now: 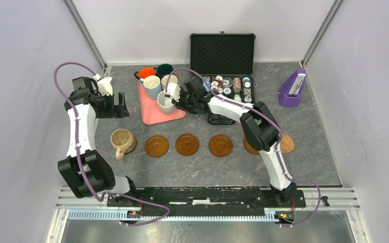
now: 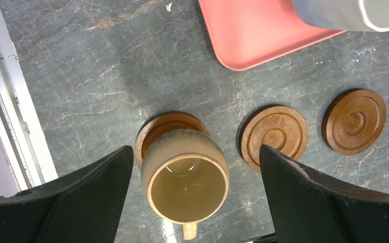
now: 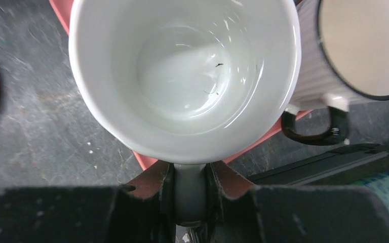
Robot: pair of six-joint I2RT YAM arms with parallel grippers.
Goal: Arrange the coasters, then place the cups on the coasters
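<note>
Coasters lie in a row across the table: brown discs point(image 1: 157, 146) point(image 1: 187, 144) point(image 1: 221, 145), one point(image 1: 248, 147) half hidden by the right arm, and a woven tan one point(image 1: 287, 143). The tan cup point(image 1: 121, 139) point(image 2: 185, 177) stands on the leftmost coaster point(image 2: 157, 129). My left gripper point(image 1: 116, 106) point(image 2: 195, 149) hangs open above the table behind it, holding nothing. My right gripper point(image 1: 176, 98) point(image 3: 190, 187) is shut on the handle of the white cup point(image 1: 165, 103) point(image 3: 182, 76) over the tray's near right corner. The orange point(image 1: 147, 73), green point(image 1: 164, 68), blue point(image 1: 152, 86) and dark-rimmed point(image 1: 170, 81) point(image 3: 324, 66) cups stand on the tray.
The pink tray point(image 1: 154, 115) point(image 2: 253, 35) lies at the back left. An open black case point(image 1: 223, 53) with poker chips stands behind the right arm. A purple holder point(image 1: 291, 90) is at the back right. Walls close in both sides.
</note>
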